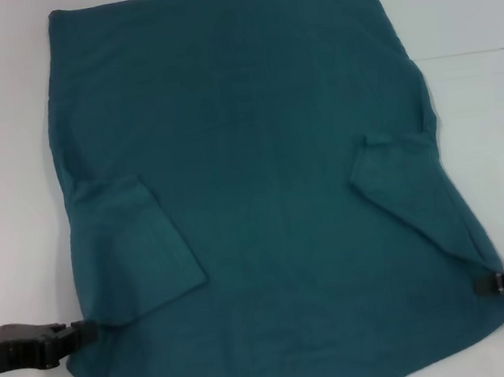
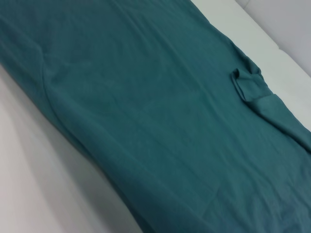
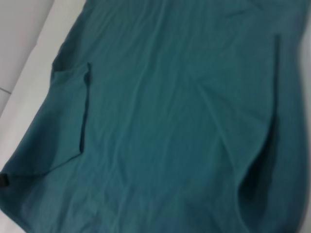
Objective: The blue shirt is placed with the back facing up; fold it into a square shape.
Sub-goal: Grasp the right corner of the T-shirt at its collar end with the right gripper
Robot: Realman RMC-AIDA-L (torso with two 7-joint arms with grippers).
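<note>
The blue shirt (image 1: 262, 196) lies flat on the white table, plain side up, with its hem at the far side and its collar end nearest me. Both short sleeves are folded inward: the left sleeve (image 1: 141, 257) and the right sleeve (image 1: 413, 192) lie on top of the body. My left gripper (image 1: 87, 331) rests low at the shirt's left edge, just below the folded sleeve, touching the fabric. My right gripper (image 1: 481, 284) meets the right edge at the same height. The wrist views show only the shirt (image 2: 160, 121) (image 3: 170, 121), the white table and a black tip of the left gripper (image 3: 4, 180).
The white table (image 1: 3, 182) shows bare on both sides of the shirt and beyond its far hem. A seam in the table surface (image 1: 475, 53) runs off to the right. The shirt's near edge runs out of the head view.
</note>
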